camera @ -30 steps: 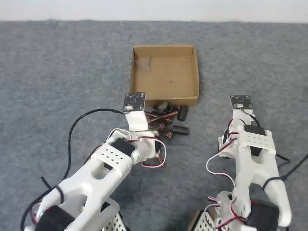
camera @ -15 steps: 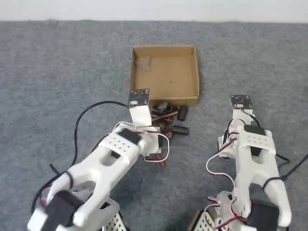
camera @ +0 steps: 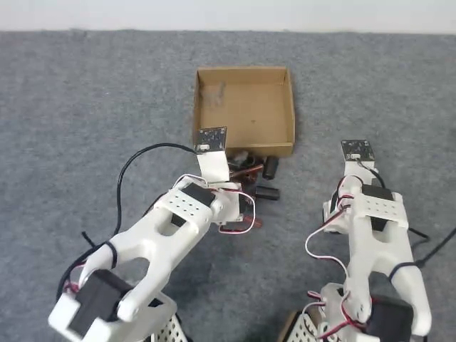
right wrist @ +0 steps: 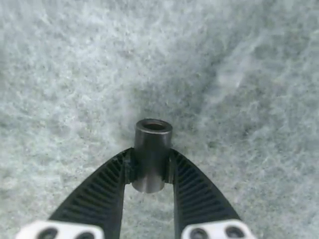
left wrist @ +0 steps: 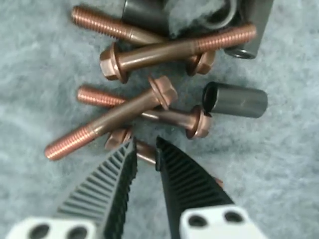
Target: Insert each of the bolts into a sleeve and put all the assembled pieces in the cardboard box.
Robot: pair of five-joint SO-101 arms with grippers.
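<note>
Several copper bolts [left wrist: 159,52] lie in a heap on the grey carpet with dark sleeves [left wrist: 237,100] beside them, just in front of the cardboard box [camera: 242,70]. My left gripper [left wrist: 145,144] is down at the near edge of the heap, its fingers slightly open over the shaft of a bolt [left wrist: 119,138] that lies on the carpet. Off to the right, my right gripper [right wrist: 150,157] is shut on a dark sleeve [right wrist: 152,149], held upright with its bore facing up over bare carpet.
In the high view, two sleeves [camera: 269,168] [camera: 267,192] lie right of the bolt heap [camera: 239,167]. The left arm [camera: 185,214] stretches toward the heap, and the right arm [camera: 374,214] stands apart at the right. Open carpet surrounds the box.
The left arm has swung forward and to the right, bringing its wrist closer to the bolt heap. The right arm has kept still with its sleeve.
</note>
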